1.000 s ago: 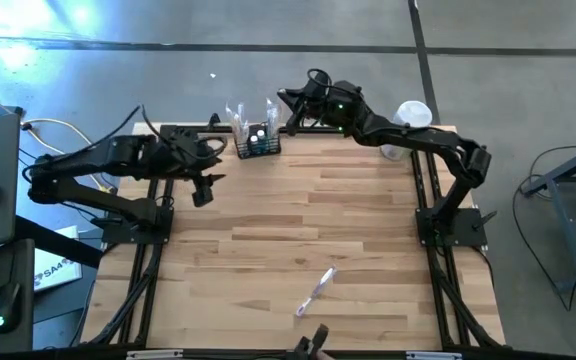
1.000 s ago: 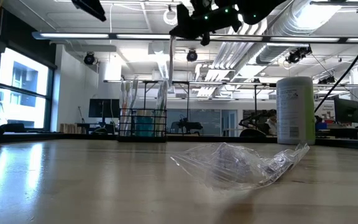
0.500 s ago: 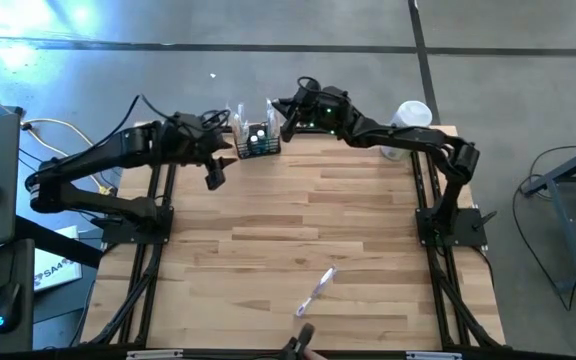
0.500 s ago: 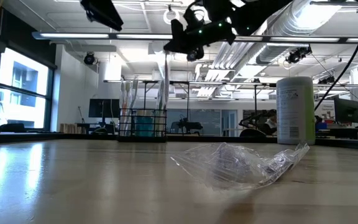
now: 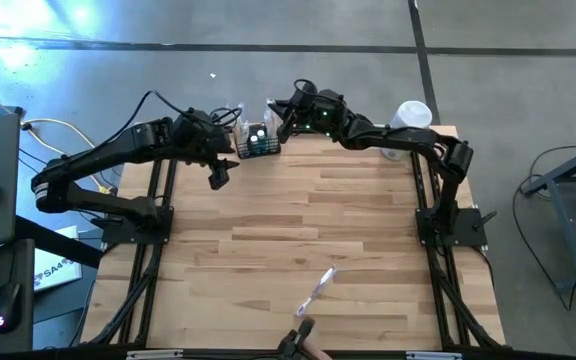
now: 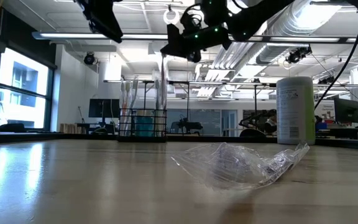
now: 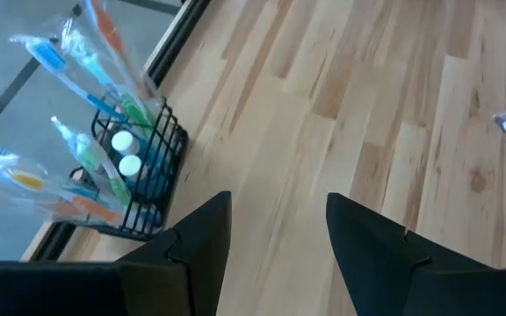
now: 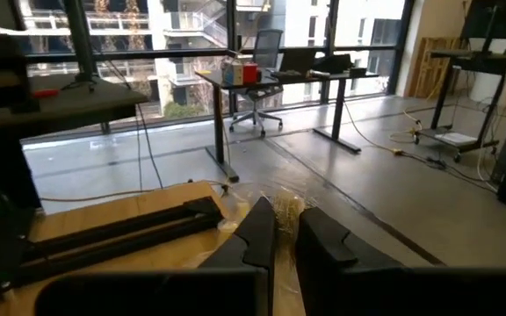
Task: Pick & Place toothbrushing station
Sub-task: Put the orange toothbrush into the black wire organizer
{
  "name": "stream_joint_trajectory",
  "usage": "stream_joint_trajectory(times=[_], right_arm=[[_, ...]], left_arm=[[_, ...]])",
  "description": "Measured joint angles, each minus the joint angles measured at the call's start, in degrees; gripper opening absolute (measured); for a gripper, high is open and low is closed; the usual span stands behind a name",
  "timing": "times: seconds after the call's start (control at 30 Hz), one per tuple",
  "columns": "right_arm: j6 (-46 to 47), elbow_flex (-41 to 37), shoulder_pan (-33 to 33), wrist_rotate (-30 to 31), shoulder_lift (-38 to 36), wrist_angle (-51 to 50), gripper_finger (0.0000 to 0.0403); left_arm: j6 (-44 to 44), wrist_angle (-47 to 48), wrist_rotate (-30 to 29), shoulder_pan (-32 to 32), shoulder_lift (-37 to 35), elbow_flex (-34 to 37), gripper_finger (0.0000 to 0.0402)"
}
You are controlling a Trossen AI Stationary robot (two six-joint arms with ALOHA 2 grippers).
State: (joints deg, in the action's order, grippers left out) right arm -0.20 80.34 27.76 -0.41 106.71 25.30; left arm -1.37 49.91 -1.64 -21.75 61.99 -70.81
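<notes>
The toothbrushing station (image 5: 256, 143), a small black wire rack, stands at the table's far edge with several wrapped toothbrushes upright in it; the left wrist view also shows the rack (image 7: 143, 175). My right gripper (image 5: 277, 120) hangs just right of and above the rack, shut on a wrapped toothbrush (image 6: 161, 78). My left gripper (image 5: 218, 176) hovers open over the table, near and left of the rack, with nothing between its fingers (image 7: 196, 237). My right gripper pinches the upper end of the toothbrush's clear wrapper (image 8: 285, 209) between its two fingers, which come in about level from the table's right. The toothbrush hangs upright below the fingers. Its lower end (image 6: 160, 102) is down at the rack; whether it stands inside, I cannot tell.
Another wrapped toothbrush (image 5: 316, 290) lies near the table's front edge, close before the low camera as a crumpled clear wrapper (image 6: 241, 165). A tall white cylindrical container (image 5: 408, 128) stands at the far right corner. Bare wood lies between the rack and the front toothbrush.
My right gripper has come down and toward the rack with the toothbrush, which hangs lower now. My left gripper has swung toward the table's right and far edge, closer to the rack, and stays open.
</notes>
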Motion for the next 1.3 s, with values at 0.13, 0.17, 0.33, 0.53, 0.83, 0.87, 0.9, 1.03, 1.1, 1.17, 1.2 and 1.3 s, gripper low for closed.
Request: stream_joint_trajectory(times=[0.13, 0.17, 0.33, 0.53, 0.83, 0.87, 0.9, 1.03, 1.1, 1.17, 1.2, 1.3], right_arm=[[0.1, 0.02, -0.13, 0.78, 1.23, 0.73, 0.0015], [-0.02, 0.02, -0.18, 0.79, 1.56, 1.13, 0.0015], [0.62, 0.02, -0.32, 0.73, 3.16, 0.8, 0.0015], [0.52, 0.02, -0.48, 1.67, 3.54, -0.23, 0.0015], [2.44, 0.06, -0.35, 1.6, 4.85, -1.78, 0.0016], [2.58, 0.03, -0.35, 1.57, 5.36, -2.07, 0.0016], [2.97, 0.01, -0.35, 1.46, 6.02, -2.11, 0.0017], [4.72, 0.0, -0.39, 0.65, 7.4, -1.96, 0.0017], [4.7, 0.0, -0.39, 0.44, 7.81, -1.75, 0.0017], [4.72, 0.0, -0.35, 0.4, 7.94, -1.92, 0.0017], [4.72, 0.0, -0.35, 0.4, 7.94, -1.96, 0.0017], [5.06, 0.0, -0.18, 0.34, 7.94, -1.94, 0.0017]], left_arm=[[0.38, -0.04, 0.1, 0.0, -0.06, 0.0, 0.0184], [0.62, -0.04, 0.1, 0.01, -0.06, 0.0, 0.0184], [1.63, -0.04, 0.25, 0.01, -0.06, 0.0, 0.0184], [1.65, -0.04, 0.25, 0.01, -0.06, 0.0, 0.0184], [1.55, -0.8, 0.24, 0.01, -0.06, 0.0, 0.0184], [1.27, -0.81, 0.25, 0.01, -0.06, 0.0, 0.0184], [0.98, -0.79, 0.23, 0.01, -0.06, 0.0, 0.0184], [0.49, -0.75, 0.23, 0.01, -0.06, 0.0, 0.0184], [0.32, -0.65, 0.23, 0.01, -0.06, 0.0, 0.0184], [0.26, -0.6, 0.23, 0.01, -0.06, 0.0, 0.0184], [0.25, -0.57, 0.23, 0.01, -0.06, 0.0, 0.0184], [0.14, -0.46, 0.21, 0.01, -0.06, 0.0, 0.0184]])
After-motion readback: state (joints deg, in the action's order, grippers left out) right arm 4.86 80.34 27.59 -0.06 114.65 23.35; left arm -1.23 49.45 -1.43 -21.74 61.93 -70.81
